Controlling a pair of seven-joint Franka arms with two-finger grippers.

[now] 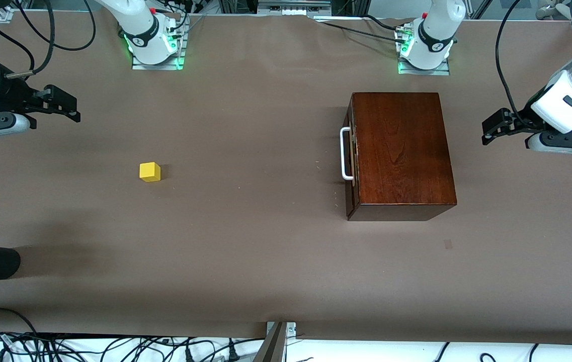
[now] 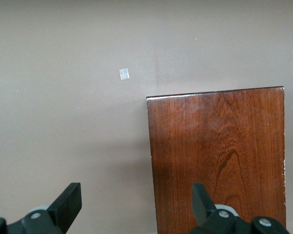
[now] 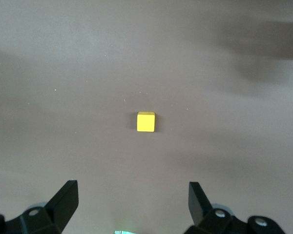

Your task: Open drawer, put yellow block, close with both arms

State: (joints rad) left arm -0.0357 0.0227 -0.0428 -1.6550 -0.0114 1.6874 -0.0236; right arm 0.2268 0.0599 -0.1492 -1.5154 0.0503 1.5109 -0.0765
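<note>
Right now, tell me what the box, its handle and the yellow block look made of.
Wooden box: dark reddish-brown wood, glossy varnish, grain visible. Handle: smooth white bar, possibly painted metal or plastic. Yellow block: matte yellow cube, likely painted wood or plastic.

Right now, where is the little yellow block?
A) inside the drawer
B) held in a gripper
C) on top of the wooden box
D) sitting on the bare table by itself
D: the yellow block sits alone on the table, toward the right arm's end, well apart from the wooden box, whose drawer is shut.
</note>
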